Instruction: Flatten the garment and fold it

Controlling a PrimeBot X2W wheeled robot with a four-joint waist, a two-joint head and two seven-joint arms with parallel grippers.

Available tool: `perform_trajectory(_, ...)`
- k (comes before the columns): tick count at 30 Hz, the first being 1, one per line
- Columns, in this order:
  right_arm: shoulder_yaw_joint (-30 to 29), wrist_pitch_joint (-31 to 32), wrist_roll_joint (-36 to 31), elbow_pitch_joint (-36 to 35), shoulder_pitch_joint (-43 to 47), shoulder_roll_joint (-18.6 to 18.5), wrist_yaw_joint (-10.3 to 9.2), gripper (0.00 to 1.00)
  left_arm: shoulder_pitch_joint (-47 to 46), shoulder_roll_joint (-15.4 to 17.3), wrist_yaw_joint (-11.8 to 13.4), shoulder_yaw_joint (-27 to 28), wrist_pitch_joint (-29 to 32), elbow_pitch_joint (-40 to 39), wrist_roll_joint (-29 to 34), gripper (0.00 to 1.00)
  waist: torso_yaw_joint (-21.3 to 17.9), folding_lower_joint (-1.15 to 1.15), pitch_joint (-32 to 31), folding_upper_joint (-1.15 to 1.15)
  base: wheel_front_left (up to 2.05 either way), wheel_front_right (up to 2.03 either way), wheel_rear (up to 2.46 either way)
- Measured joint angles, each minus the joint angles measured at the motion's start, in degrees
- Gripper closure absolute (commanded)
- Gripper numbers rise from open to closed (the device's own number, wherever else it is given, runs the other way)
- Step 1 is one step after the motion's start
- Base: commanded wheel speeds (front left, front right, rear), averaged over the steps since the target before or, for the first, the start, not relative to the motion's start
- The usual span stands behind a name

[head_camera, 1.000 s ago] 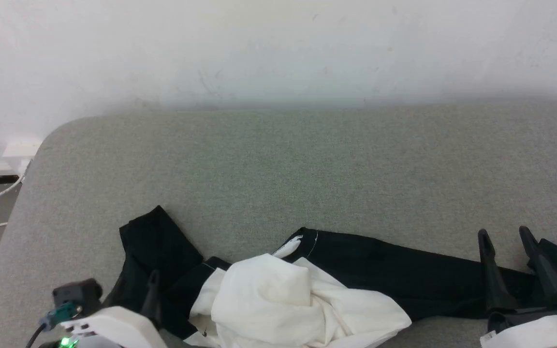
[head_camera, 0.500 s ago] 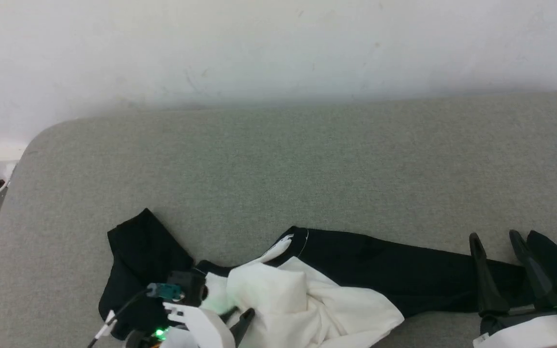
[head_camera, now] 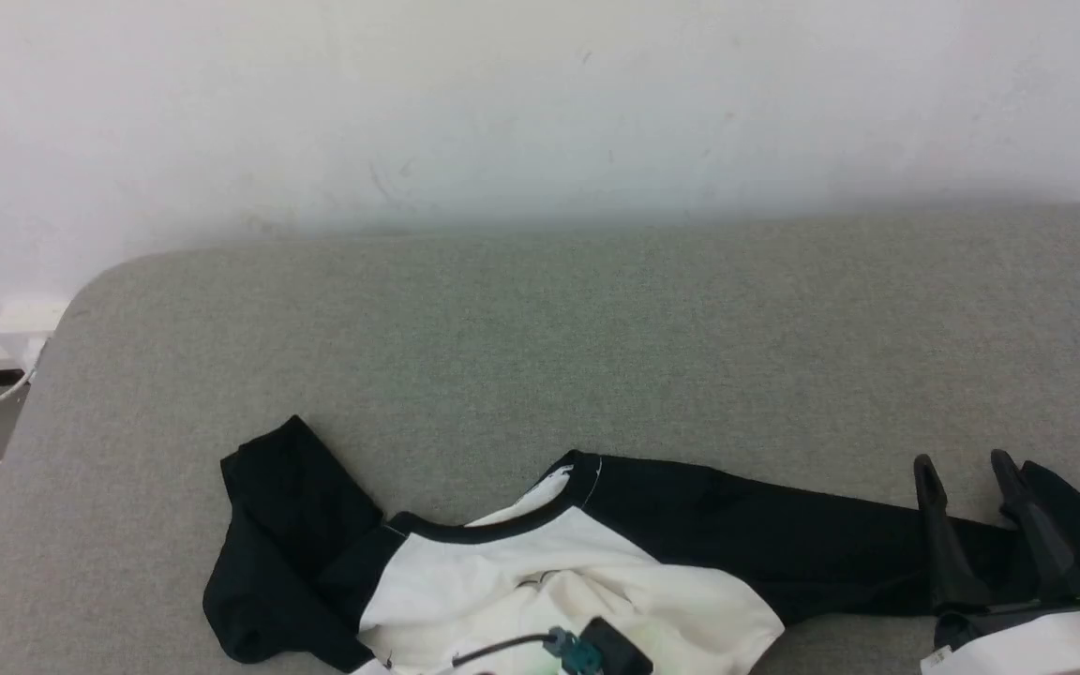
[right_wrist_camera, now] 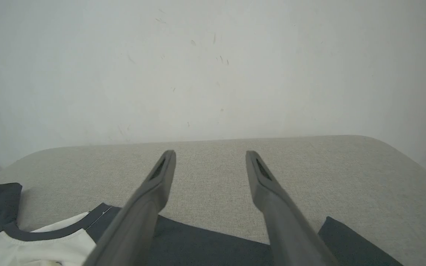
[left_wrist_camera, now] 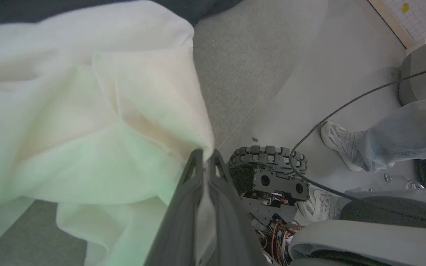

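The garment (head_camera: 559,581) lies crumpled along the near edge of the grey padded surface (head_camera: 540,356), white panel in the middle, one black sleeve bunched on the left, the other stretched out to the right. The left gripper (left_wrist_camera: 203,157) is pinched tight on a fold of the white cloth. The right gripper (head_camera: 962,464) stands wide apart over the end of the stretched sleeve, holding nothing. A person's shoe (left_wrist_camera: 340,144) rests on the floor near the robot's wheel (left_wrist_camera: 266,157)
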Motion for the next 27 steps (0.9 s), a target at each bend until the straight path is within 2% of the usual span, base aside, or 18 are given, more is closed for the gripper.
perform_trajectory(1, 0.1, 0.0, 0.0, 0.0, 0.0, 0.0, 0.00, 0.00, 0.2, -0.1, 0.0, -0.9, 0.4, 1.0, -0.1, 1.00, 0.1, 0.00, 0.1, 0.00, 0.00, 0.00, 0.00)
perform_trajectory(2, 0.1, 0.0, 0.1, 0.0, 0.0, 0.0, 0.00, 0.00, 0.4, -0.2, -0.1, -1.5, 0.8, 2.3, -0.4, 0.60, 0.1, 0.00, 0.3, 0.00, 0.00, 0.00, 0.00)
perform_trajectory(3, 0.2, 0.0, 0.1, 0.0, 0.0, 0.0, 0.00, 0.00, 0.4, -0.1, -0.1, -2.2, 1.3, 3.7, -0.5, 0.00, 0.2, 0.01, 0.5, 0.00, 0.00, 0.00, 0.00)
perform_trajectory(5, 0.6, 0.0, 0.1, 0.0, 0.0, 0.0, 0.00, 0.00, 0.5, 0.1, -0.1, -2.9, 1.0, 5.6, -0.4, 0.00, 0.4, 0.00, 0.9, 0.00, 0.00, 0.00, 0.00)
perform_trajectory(9, 0.7, 0.0, 0.1, 0.1, -0.2, 0.0, 0.00, 0.00, 0.5, -0.6, 0.2, -1.5, -5.4, 5.5, 0.6, 0.00, 0.9, 0.01, 1.5, 0.00, 0.00, 0.00, 0.00)
perform_trajectory(12, 0.4, 0.0, 0.1, 0.2, -0.3, 0.0, 0.00, 0.00, 0.5, -0.6, 2.2, 1.2, -11.2, 2.7, 2.0, 0.00, 1.4, 0.01, 1.5, 0.00, 0.00, 0.00, 0.00)
perform_trajectory(15, 0.2, 0.0, 0.2, 0.3, -0.3, 0.0, 0.00, 0.00, 0.6, -0.1, 5.8, 5.4, -15.6, -0.6, 2.6, 0.00, 2.0, 0.01, 1.2, 0.00, 0.00, 0.00, 0.00)
perform_trajectory(18, 0.2, 0.0, 0.5, 0.3, -0.3, 0.0, 0.00, 0.00, 0.4, 2.3, 9.9, 10.9, -17.5, -2.1, 3.2, 0.00, 2.6, 0.01, 1.0, 0.00, 0.00, 0.00, 0.00)
perform_trajectory(21, 0.4, -0.1, 0.5, 0.3, -0.3, 0.0, 0.00, 0.00, -1.0, 6.0, 13.5, 16.4, -18.0, -1.2, 4.2, 0.00, 3.0, 0.01, 1.3, 0.00, 0.00, 0.00, 0.00)
perform_trajectory(24, 1.0, 0.0, 0.3, 0.1, -0.5, 0.0, 0.00, 0.00, -4.1, 9.2, 15.3, 20.6, -17.3, 2.1, 4.4, 0.00, 3.0, 0.01, 2.0, 0.00, 0.00, 0.00, 0.00)
perform_trajectory(27, 1.5, 0.0, -0.5, -0.4, -1.3, 0.0, 0.00, 0.00, -7.0, 11.3, 15.4, 23.4, -15.6, 7.9, 3.4, 0.00, 2.7, 0.01, 2.9, 0.00, 0.00, 0.00, 0.00)
